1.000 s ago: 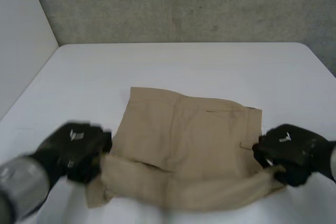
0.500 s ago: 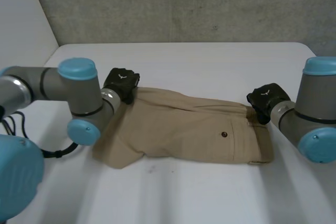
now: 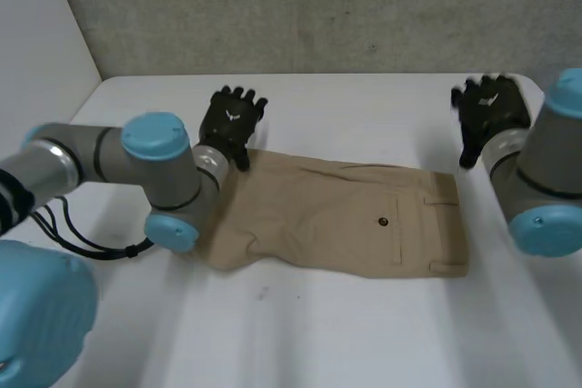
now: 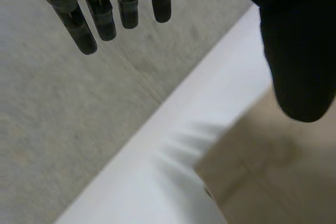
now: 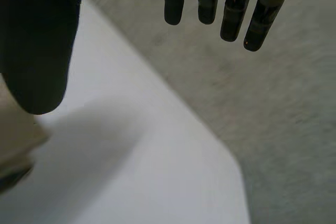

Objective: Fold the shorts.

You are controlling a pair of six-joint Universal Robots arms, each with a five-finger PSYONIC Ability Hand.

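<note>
Tan shorts [image 3: 346,224] lie folded in a long flat band across the middle of the white table [image 3: 364,106], a back pocket button facing up. My left hand [image 3: 231,120] hovers just past the shorts' far left corner, fingers straight and spread, holding nothing. The left wrist view shows its fingers [image 4: 100,14] and thumb apart, with a corner of the shorts [image 4: 273,177] below. My right hand [image 3: 491,111] is raised beyond the shorts' far right corner, fingers straight too. Its fingers [image 5: 226,9] spread over the table's far edge in the right wrist view.
A grey concrete wall [image 3: 318,6] stands behind the table and a pale wall [image 3: 36,61] runs along its left side. The table's rounded far right corner [image 5: 231,156] lies under my right hand. Bare table surface stretches in front of the shorts.
Both hands carried the near edge of the shorts over to the far side, then let go and lifted away with fingers spread. The shorts now lie folded in half.
</note>
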